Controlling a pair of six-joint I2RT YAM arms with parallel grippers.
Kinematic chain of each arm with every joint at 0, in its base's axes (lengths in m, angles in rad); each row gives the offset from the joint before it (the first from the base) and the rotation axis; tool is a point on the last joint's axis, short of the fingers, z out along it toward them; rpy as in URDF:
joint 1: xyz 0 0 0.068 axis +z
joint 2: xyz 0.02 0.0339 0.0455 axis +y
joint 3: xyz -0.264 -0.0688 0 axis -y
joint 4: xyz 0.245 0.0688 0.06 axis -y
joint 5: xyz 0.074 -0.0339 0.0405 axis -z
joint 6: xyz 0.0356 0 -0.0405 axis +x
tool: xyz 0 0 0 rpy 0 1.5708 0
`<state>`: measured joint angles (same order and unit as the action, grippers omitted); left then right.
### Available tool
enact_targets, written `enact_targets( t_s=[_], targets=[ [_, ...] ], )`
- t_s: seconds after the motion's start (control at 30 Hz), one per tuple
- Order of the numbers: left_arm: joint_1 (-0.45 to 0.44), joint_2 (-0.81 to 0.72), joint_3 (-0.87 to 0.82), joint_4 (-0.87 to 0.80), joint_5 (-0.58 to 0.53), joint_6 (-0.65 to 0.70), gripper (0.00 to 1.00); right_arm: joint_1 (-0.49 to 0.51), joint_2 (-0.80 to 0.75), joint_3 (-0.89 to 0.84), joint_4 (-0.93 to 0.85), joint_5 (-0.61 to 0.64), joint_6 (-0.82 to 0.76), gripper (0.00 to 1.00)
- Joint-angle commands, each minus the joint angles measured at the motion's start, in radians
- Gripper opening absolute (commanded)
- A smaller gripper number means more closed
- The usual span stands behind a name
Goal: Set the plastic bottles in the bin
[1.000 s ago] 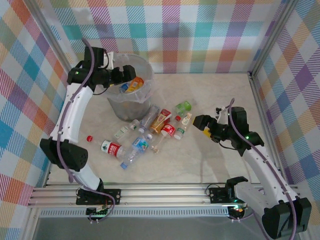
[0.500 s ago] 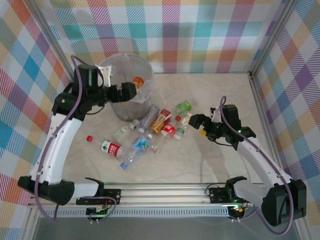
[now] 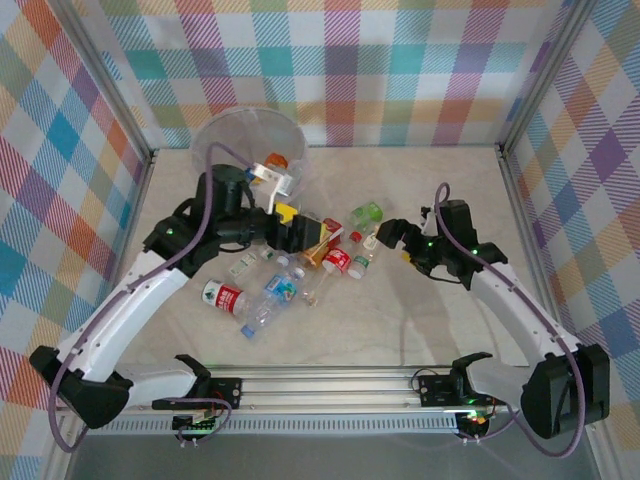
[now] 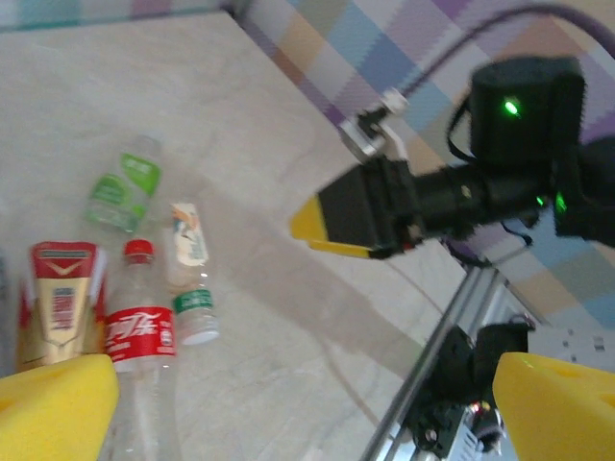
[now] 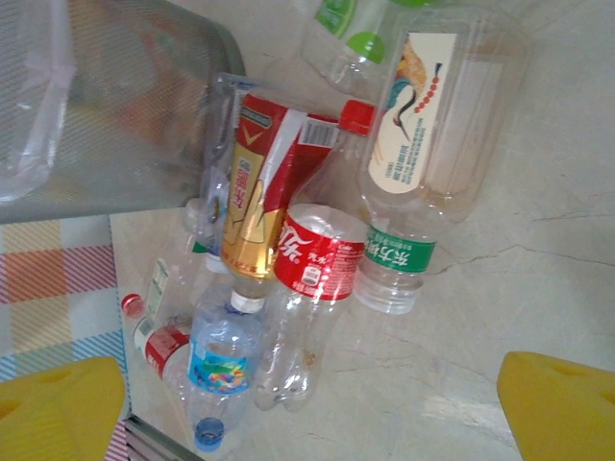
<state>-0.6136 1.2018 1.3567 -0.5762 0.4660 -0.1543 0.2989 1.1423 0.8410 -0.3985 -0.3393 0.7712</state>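
Right wrist, centre: clear red-labelled plastic bottle (image 5: 322, 261) judged light, slippery; mid-body grasp advised; left gripper (image 4: 307, 408), right gripper (image 5: 312, 413) spread wide, empty.

Marble tbl (image 3: 430, 310) w/ loose plastic bottles (image 3: 336, 261), bin (image 3: 232, 135)

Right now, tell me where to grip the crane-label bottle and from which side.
Take the crane-label bottle across its wide white-labelled middle, jaws coming straight down: it lies flat on its side, with bare table along one side. Avoid its green-banded end, which touches the red-labelled cola bottle.
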Motion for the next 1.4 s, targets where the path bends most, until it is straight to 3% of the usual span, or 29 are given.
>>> enact_targets(
  t_s=[0.0, 0.43, 0.63, 0.87, 1.37],
  targets=[
    [-0.028, 0.024, -0.057, 0.079, 0.059, 0.049, 1.00, 0.007, 0.037, 0.025, 0.047, 0.012, 0.004, 1.00],
    [-0.063, -0.008, -0.154, 0.090, -0.164, 0.109, 1.00, 0.082, 0.263, 0.198, 0.015, 0.136, -0.065, 0.95],
    [-0.068, 0.004, -0.157, 0.075, -0.171, 0.114, 1.00, 0.119, 0.394, 0.303, -0.032, 0.184, -0.077, 0.88],
    [-0.077, 0.017, -0.160, 0.075, -0.165, 0.117, 1.00, 0.126, 0.457, 0.320, -0.075, 0.351, 0.030, 0.79],
    [-0.096, 0.048, -0.151, 0.065, -0.150, 0.116, 1.00, 0.126, 0.632, 0.403, -0.054, 0.387, 0.077, 0.73]
  ],
)
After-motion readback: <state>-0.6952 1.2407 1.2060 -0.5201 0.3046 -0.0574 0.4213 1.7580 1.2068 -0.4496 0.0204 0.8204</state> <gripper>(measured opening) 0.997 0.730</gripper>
